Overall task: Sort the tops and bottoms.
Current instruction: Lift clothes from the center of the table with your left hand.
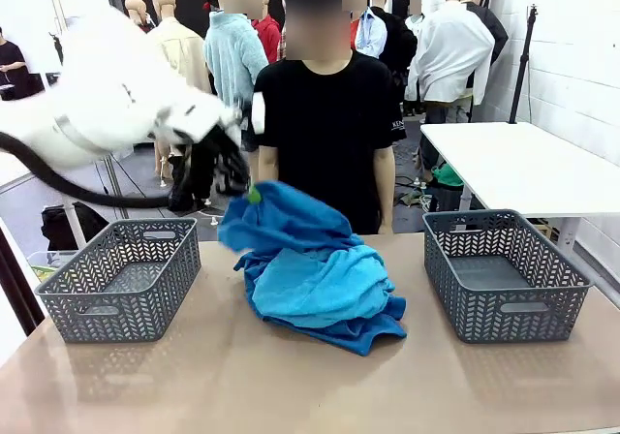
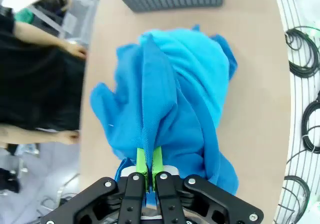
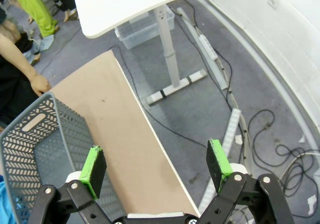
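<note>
- The left tool (image 1: 250, 194) is clamped shut on a raised fold of a royal blue garment (image 1: 281, 223). In the left wrist view its green pads (image 2: 141, 160) meet with only a thin ridge of cloth between them. I'd say a pinch that narrow is meant to take one piece and leave the rest.
- The left arm (image 1: 107, 114) comes in high from its own side, wrist bent so the tool points down toward the middle of the desk (image 1: 291, 386). I judge that height is there to draw the cloth up and apart.
- The person (image 1: 329, 124) stands at the far side, straight behind the clothes, arms down.
- The blue heap (image 1: 325, 289) lies mid-desk between the two baskets. The held garment rises from it in a peak while its lower part drapes on the heap, so to my eye it isn't free yet. A paler turquoise piece (image 2: 210, 64) sits beside it in the same pile.
- The left basket (image 1: 116, 298) and the right basket (image 1: 504, 303) stand at either end with nothing showing inside, presumably one for tops and one for bottoms. I can't tell which is which.
- The right tool (image 3: 157, 166) is spread wide with nothing between its pads. It hangs over the desk's right end just past the right basket, well clear of the pile, and looks parked.
- The person's hand (image 2: 76, 49) is at the far edge, apart from the cloth.
</note>
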{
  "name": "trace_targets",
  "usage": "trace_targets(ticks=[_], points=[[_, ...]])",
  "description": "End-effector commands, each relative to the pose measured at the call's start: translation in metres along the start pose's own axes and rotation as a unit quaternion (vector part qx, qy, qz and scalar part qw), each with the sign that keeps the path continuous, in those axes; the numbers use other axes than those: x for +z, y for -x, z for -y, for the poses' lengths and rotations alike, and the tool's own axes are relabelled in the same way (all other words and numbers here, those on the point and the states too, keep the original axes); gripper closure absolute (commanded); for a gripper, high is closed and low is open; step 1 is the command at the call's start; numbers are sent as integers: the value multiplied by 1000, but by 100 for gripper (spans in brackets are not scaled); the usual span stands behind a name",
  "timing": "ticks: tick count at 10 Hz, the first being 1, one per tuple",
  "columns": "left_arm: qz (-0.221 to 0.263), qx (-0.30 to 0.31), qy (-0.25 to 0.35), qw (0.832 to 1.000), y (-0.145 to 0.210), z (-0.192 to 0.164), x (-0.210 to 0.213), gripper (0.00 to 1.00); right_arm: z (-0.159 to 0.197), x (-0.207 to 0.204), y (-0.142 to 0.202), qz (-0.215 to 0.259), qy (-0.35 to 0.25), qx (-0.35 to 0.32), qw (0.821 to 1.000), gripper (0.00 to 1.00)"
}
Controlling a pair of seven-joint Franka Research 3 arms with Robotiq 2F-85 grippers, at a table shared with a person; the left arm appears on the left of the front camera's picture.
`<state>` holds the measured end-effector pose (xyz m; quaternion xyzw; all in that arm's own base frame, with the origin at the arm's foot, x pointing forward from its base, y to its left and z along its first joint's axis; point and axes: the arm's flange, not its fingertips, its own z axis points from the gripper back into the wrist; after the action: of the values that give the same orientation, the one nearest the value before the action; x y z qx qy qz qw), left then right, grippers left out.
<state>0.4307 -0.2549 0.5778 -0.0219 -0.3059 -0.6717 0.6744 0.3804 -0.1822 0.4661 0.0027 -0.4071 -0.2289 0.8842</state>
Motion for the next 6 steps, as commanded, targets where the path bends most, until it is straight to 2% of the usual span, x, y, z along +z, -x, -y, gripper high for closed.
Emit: trace_targets(ticks=[1,2,3,4,6], points=[[-8,-11,-45,999,-40,-13,33,100,0,0,1,-3,-2,-2,1000,0],[-17,-8,-76,997,-63,-21,55,100,0,0,1,-3,-2,-2,1000,0],[-13,7,-94,995,-90,-31,84,100,0,0,1,-3,-2,-2,1000,0],[1,25,-140,990,-119,-44,121,100,0,0,1,-3,-2,-2,1000,0],[17,39,-208,977,-171,-45,186,100,0,0,1,-3,-2,-2,1000,0]])
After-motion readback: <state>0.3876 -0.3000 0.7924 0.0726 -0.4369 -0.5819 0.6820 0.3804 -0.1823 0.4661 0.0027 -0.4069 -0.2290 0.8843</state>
